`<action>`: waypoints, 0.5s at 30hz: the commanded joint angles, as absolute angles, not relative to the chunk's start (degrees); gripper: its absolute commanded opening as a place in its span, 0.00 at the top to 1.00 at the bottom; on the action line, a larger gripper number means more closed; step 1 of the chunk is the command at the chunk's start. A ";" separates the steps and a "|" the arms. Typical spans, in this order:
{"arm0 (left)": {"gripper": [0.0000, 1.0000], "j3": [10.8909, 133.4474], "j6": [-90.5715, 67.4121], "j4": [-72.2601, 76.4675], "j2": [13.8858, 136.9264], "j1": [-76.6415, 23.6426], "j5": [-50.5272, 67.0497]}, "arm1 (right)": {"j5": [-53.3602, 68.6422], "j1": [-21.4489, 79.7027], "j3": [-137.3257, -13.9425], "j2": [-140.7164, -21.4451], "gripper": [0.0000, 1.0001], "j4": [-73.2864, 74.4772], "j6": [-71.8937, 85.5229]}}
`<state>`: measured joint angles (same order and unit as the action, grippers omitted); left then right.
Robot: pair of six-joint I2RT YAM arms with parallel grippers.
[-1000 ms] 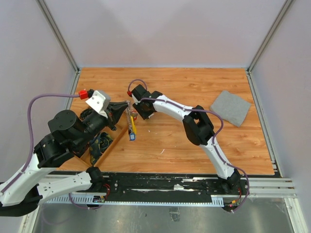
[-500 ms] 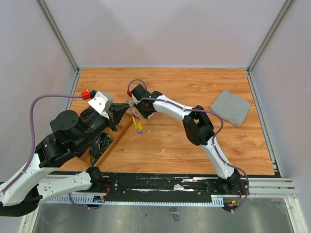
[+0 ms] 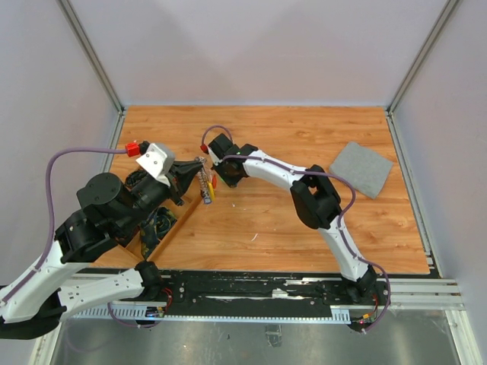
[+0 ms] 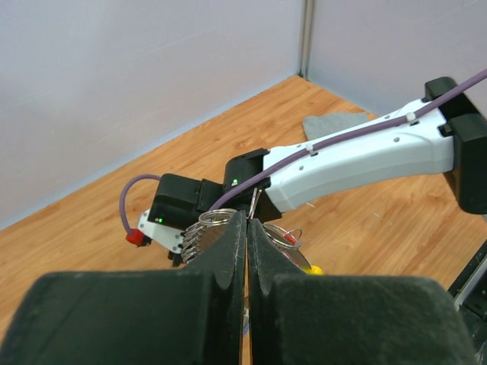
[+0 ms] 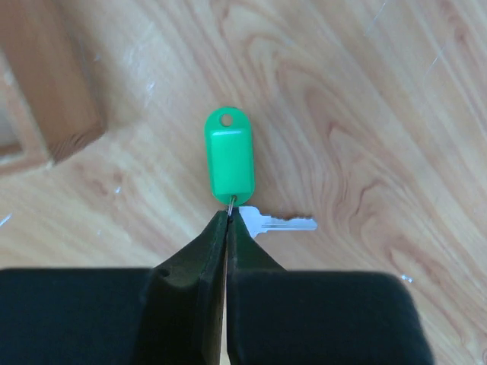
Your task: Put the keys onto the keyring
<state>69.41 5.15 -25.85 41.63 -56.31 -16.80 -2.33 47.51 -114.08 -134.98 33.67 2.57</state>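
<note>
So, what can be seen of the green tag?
The green tag is a rounded oblong of glossy plastic with a small hole at its far end. A thin wire at its near end is pinched in the shut right gripper, beside a small silver key. Wooden table lies behind it.

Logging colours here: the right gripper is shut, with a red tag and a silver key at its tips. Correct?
Not quite. The tag is green, not red; the right wrist view shows it. The right gripper is shut, with the silver key at its tips.
</note>
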 commanded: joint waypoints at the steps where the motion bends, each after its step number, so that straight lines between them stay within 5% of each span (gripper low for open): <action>1: 1.00 68.77 5.71 -22.42 40.87 -55.89 -16.57 | 4.05 46.19 -107.58 -125.44 0.99 29.55 0.62; 15: 0.99 66.26 3.94 -21.36 42.99 -55.85 -10.63 | 26.11 38.24 -75.73 -92.89 0.99 12.21 -3.59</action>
